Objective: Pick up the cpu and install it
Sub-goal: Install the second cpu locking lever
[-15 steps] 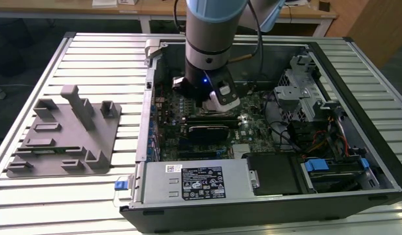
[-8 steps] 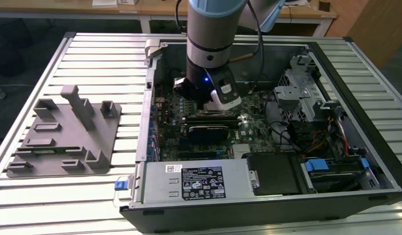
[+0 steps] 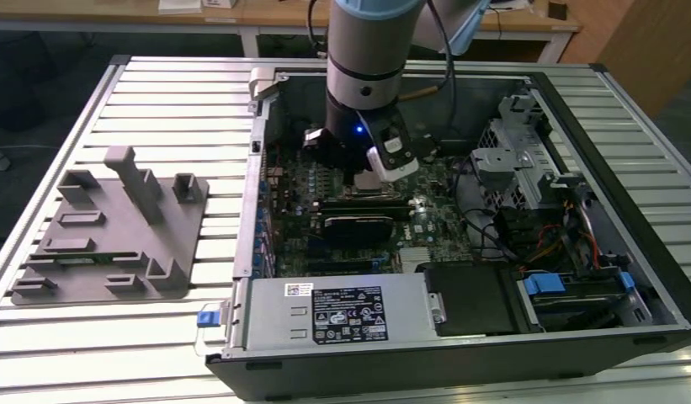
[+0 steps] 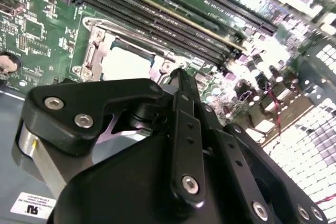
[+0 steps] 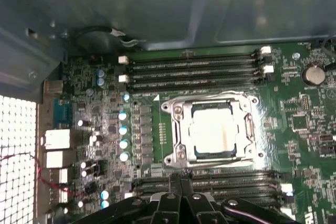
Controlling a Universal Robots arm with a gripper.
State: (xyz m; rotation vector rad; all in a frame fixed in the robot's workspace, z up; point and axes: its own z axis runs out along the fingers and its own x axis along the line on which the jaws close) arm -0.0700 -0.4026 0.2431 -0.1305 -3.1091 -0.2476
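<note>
The cpu [image 5: 212, 129], a pale shiny square, lies flat inside the square metal-framed socket [image 5: 176, 129] on the green motherboard; the second wrist view also catches the cpu [image 4: 126, 62] in its socket. My gripper [image 5: 180, 178] hangs just above the board beside the socket, over the nearby memory slots, fingers pressed together with nothing between them. In the second wrist view the gripper [image 4: 177, 73] has its tips meeting close to a corner of the socket. In the exterior view the gripper [image 3: 369, 182] reaches down into the open computer case [image 3: 458, 362].
Rows of memory slots [image 5: 194, 69] flank the socket on two sides. A power supply [image 3: 334, 311], black drive cage [image 3: 475, 299] and cable bundles [image 3: 547, 227] crowd the case. A grey holder fixture [image 3: 109, 227] stands on the slatted table at the exterior view's left.
</note>
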